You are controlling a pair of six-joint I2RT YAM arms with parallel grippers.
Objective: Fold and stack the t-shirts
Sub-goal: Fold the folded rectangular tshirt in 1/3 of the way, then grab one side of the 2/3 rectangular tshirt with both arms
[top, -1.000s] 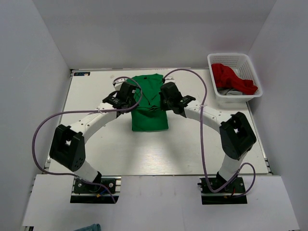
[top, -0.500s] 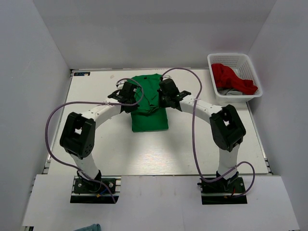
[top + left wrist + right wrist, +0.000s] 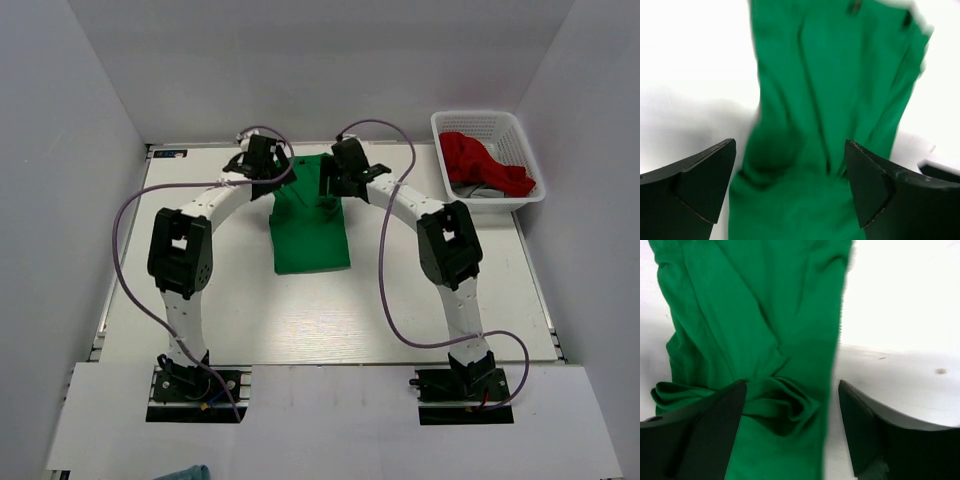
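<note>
The green t-shirt (image 3: 312, 235) lies on the table (image 3: 200, 300), middle to far, folded into a narrow strip but rumpled at its far end, so its folding looks about half done. Above that end the left gripper (image 3: 790, 145) and the right gripper (image 3: 791, 385) stand wide, holding nothing. The red t-shirt (image 3: 480, 160) lies crumpled in the basket (image 3: 478, 117) at the far right, not yet folded; I see no obstacle between.

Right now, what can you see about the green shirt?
The green t-shirt is bright, plain, soft-looking cloth with no print. It lies on the white table, folded into a long narrow strip running away from the arms. Its near end is flat and neat; its far end is rumpled with bunched folds. The open left gripper and right gripper hang over that far end, not pinching it.
</note>
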